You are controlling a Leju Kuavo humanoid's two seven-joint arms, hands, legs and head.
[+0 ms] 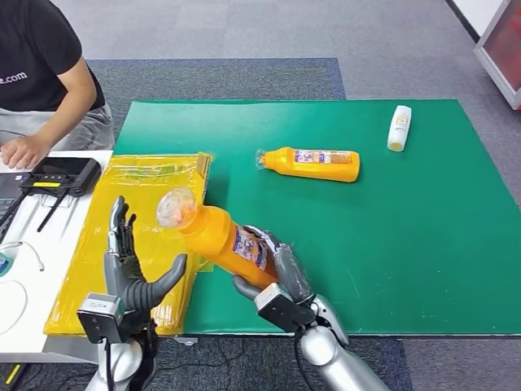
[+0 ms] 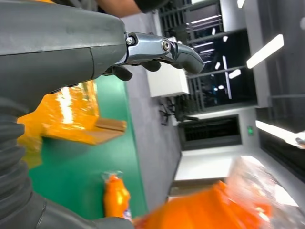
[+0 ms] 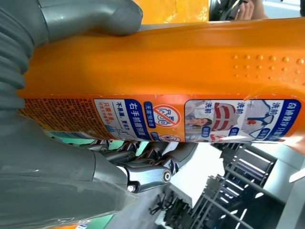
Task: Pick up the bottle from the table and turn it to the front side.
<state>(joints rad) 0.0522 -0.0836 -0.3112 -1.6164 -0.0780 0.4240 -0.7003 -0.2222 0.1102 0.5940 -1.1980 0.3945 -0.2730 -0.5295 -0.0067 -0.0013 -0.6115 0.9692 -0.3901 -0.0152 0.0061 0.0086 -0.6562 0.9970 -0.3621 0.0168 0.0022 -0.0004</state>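
Head view shows the orange bottle (image 1: 215, 236) lifted off the table, tilted with its clear cap (image 1: 175, 207) toward the left, above the near edge of the green mat (image 1: 381, 244). The right hand (image 1: 279, 273) grips its lower body, fingers wrapped over the printed label (image 3: 187, 119), thumb on the opposite side. The left hand (image 1: 132, 265) is spread and holds nothing, just beside the cap, over a yellow plastic bag (image 1: 123, 236) that lies across the mat's left edge. A second orange bottle (image 1: 313, 164) lies flat mid-mat, and a small white bottle (image 1: 399, 128) lies near the far right corner, both well apart from the hands. The mat's near right part lies bare. Grey carpet (image 1: 246, 32) surrounds the table. At the left a person (image 1: 43, 73) sits at a white desk with a black router (image 1: 60, 174).
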